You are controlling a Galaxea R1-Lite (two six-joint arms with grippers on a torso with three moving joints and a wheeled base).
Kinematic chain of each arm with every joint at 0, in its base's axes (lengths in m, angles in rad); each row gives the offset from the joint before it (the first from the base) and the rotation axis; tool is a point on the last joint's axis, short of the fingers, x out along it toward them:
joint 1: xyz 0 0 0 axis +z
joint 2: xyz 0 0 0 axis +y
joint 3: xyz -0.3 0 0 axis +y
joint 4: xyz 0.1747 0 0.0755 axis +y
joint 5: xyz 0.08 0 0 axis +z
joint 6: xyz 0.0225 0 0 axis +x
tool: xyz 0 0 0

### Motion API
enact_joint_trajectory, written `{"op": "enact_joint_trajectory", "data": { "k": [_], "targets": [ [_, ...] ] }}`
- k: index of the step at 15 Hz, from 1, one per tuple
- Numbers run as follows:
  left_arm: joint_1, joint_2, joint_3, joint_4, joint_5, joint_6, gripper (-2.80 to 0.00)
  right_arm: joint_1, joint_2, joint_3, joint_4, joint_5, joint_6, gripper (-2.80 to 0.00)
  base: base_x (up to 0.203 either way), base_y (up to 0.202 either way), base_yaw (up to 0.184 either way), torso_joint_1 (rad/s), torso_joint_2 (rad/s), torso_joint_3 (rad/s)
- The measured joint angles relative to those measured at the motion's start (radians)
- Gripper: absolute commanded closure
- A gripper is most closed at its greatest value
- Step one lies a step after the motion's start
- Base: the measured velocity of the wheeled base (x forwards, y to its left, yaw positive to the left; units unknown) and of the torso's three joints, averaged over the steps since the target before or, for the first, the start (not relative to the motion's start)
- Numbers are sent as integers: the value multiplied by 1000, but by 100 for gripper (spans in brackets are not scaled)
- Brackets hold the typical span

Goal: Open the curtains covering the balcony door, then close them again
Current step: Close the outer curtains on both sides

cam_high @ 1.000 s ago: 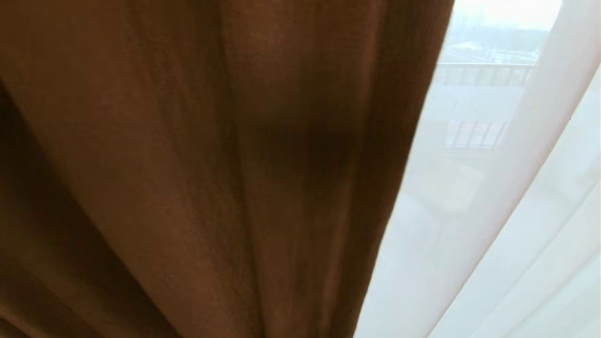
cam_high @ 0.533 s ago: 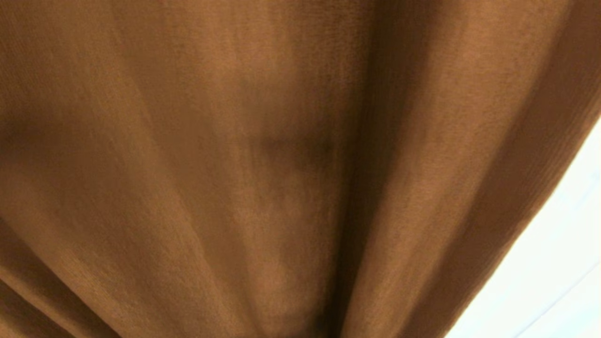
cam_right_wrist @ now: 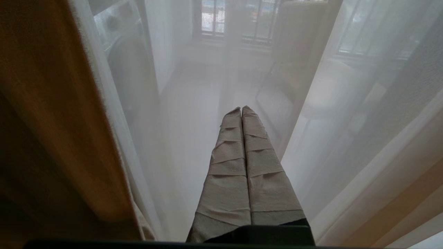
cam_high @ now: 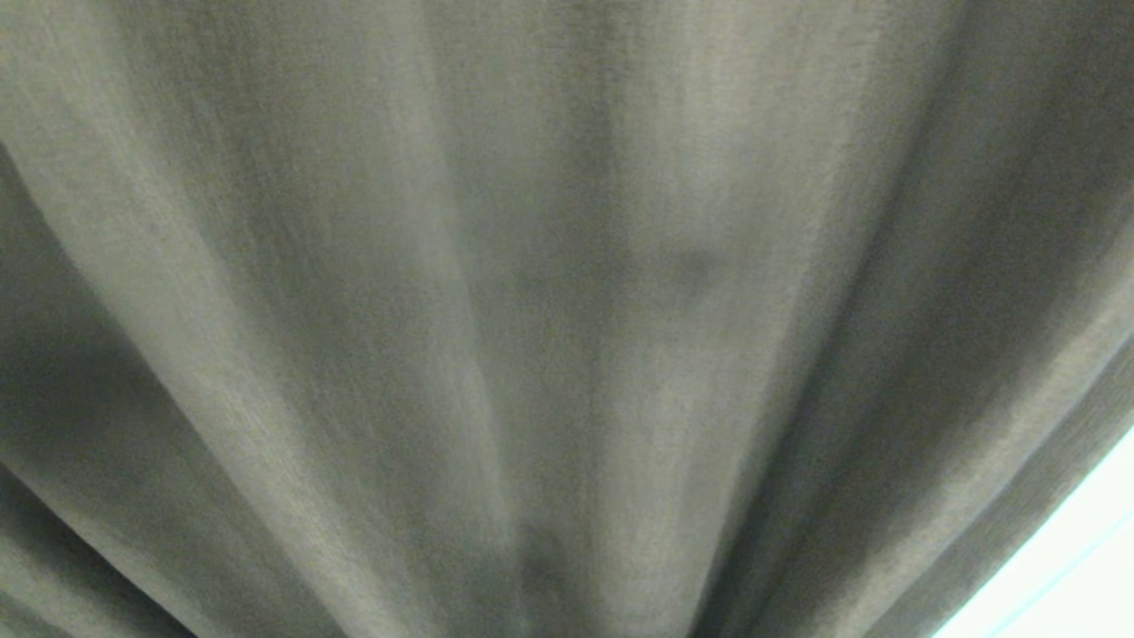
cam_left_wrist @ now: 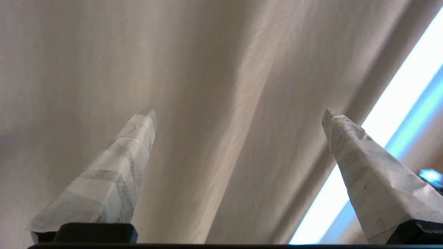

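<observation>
While left gripper [cam_left_wrist: 238, 112] gapes, curtains [cam_high: 567, 319] fill head view.

No readable text, label, brand mark, number or sign appears in any of the three views. The surfaces in view carry no print.
</observation>
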Motion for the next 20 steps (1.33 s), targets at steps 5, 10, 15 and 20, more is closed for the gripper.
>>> {"op": "enact_joint_trajectory", "data": {
  "k": [5,10,15,20],
  "targets": [
    [-215,-78,129,54,221,134,-280,0,0,0,0,0,0,0,0,0,0,0,0,0],
    [-409,-187,176,216,420,234,0,0,0,0,0,0,0,0,0,0,0,0,0,0],
    [-451,-250,187,229,440,245,0,0,0,0,-1,0,0,0,0,0,0,0,0,0],
    [-417,-285,212,233,442,298,0,0,0,0,0,0,0,0,0,0,0,0,0,0]
  ]
}}
